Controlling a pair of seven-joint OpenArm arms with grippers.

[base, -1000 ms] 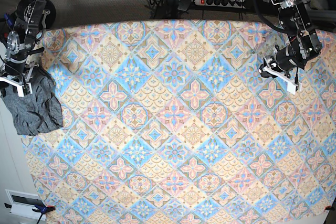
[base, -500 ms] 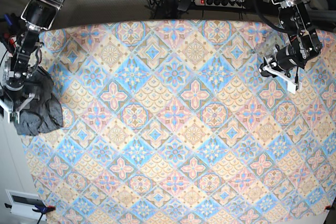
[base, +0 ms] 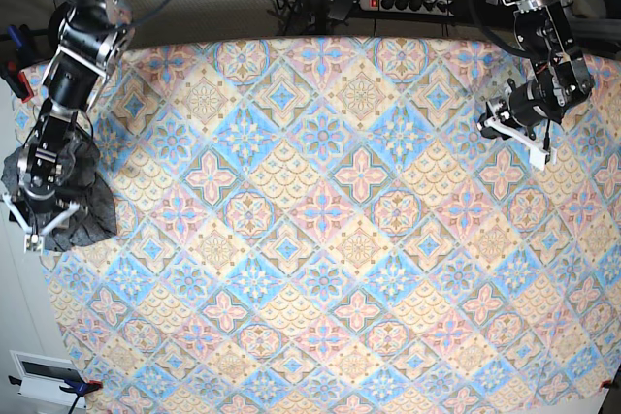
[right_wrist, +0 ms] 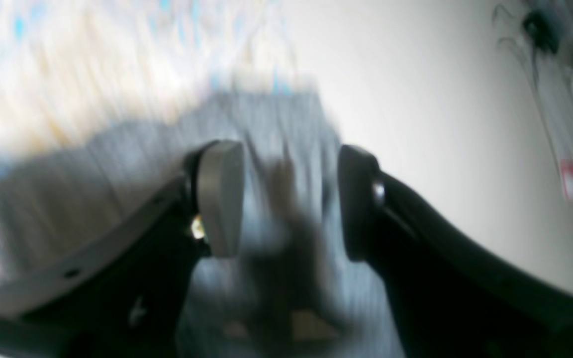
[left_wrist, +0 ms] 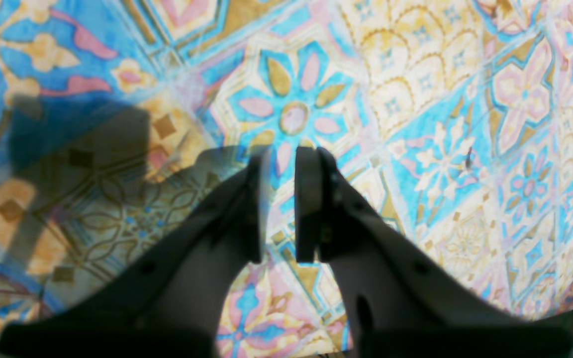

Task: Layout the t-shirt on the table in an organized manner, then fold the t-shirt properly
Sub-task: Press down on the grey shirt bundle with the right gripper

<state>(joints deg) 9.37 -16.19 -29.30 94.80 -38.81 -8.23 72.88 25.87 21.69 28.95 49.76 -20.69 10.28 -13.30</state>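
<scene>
On the patterned table [base: 330, 239], the t-shirt [base: 82, 215] lay bunched at the edge under the half-open right gripper [base: 39, 225]; the empty left gripper [base: 529, 143], nearly closed, hung well apart; a grip should take one outer layer.

The t-shirt [base: 60, 203] lies bunched at the table [base: 330, 239] edge on the robot's right side.

Count: 1 t-shirt, 1 table, 2 claws.

1 dark-grey t-shirt [base: 60, 203], bunched, right under the right claw [base: 41, 228]; 1 tile-patterned table [base: 330, 239] beneath both claws; 2 claws total, left claw [base: 537, 150] above bare cloth, well apart from the shirt; 1 power strip [base: 408, 2] beside the table.
</scene>
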